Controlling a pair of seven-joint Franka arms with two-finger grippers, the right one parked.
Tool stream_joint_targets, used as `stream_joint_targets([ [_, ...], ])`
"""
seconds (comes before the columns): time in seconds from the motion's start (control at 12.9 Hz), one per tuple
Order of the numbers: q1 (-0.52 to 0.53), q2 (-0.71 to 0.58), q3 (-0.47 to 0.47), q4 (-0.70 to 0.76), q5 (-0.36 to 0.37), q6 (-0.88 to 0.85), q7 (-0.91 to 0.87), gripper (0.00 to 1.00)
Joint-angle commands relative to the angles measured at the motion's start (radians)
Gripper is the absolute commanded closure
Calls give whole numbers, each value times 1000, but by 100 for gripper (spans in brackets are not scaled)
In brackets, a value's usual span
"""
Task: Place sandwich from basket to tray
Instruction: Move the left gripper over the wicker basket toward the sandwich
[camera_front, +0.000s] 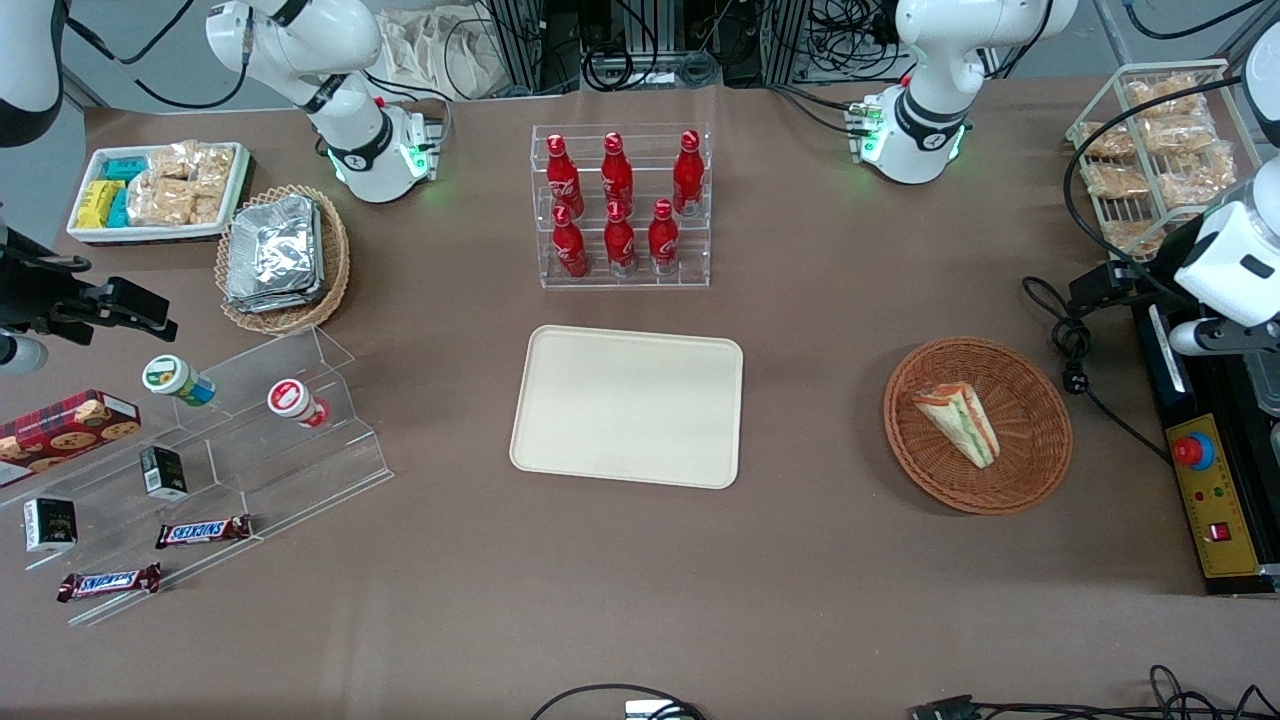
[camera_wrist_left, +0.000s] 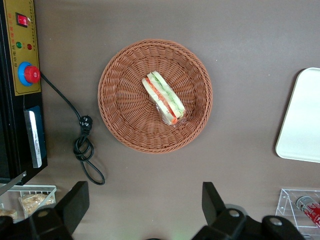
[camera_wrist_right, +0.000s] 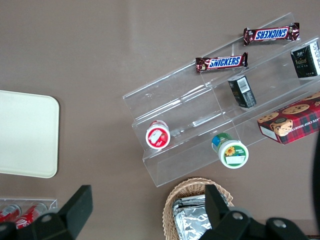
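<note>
One sandwich, a clear-wrapped triangular wedge of pale bread with orange and green layers, lies on its side in the round orange-brown wicker basket toward the working arm's end of the table. Nothing else is in the basket. The gripper hangs high above the table, just beside the basket and clear of its rim; its two dark fingers are spread wide and hold nothing.

One flat cream tray sits on the brown table, well apart from the basket, with bare table between them. Farther from the front camera than the tray stands a clear rack holding six red bottles in two rows of three.

Beside the basket a black cable coils on the table, and next to it is a control box with one red button. A wire rack of bagged beige snacks stands farther back at that end.

Toward the parked arm's end are a clear stepped stand, two Snickers bars, two round cups, one paler basket of foil packets and one white tray of snack packets
</note>
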Motion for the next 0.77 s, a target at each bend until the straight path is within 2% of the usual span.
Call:
stream_joint_targets([
  [0.0,1,-4,-1,-9,-8,5,-3,0],
  [0.7,35,62,1,-10,-20,71,-7,0],
])
